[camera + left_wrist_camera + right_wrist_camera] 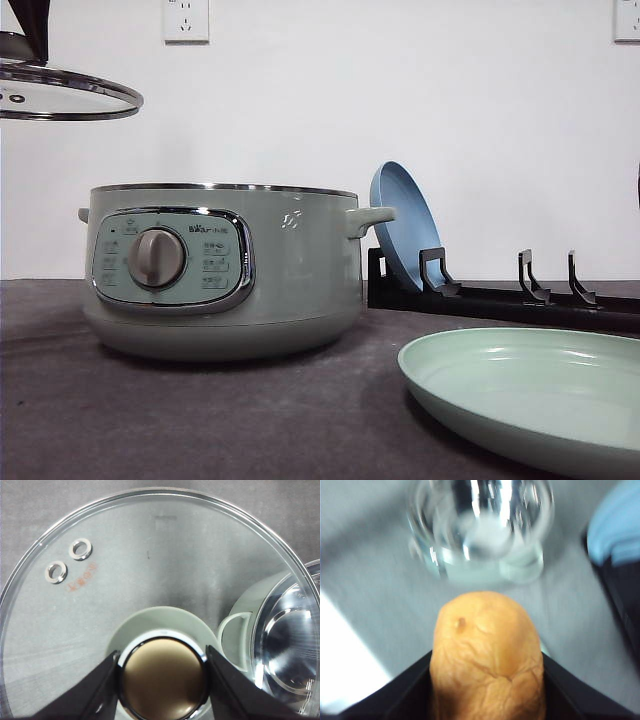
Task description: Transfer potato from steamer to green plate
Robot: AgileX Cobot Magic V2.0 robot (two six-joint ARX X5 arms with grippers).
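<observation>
The sage-green steamer point(222, 270) stands open on the dark table, left of centre; its shiny inside point(290, 640) shows in the left wrist view. My left gripper point(162, 672) is shut on the knob of the glass lid point(65, 98), holding it high at the upper left. In the right wrist view the orange-brown potato point(487, 655) sits between the black fingers of my right gripper point(487, 690), which is shut on it above the table, with the steamer point(480, 525) blurred beyond. The pale green plate point(530, 395) lies at the front right.
A black dish rack point(500, 295) runs along the back right with a blue plate point(403, 228) leaning upright in it, close to the steamer's right handle. The white wall stands behind the table.
</observation>
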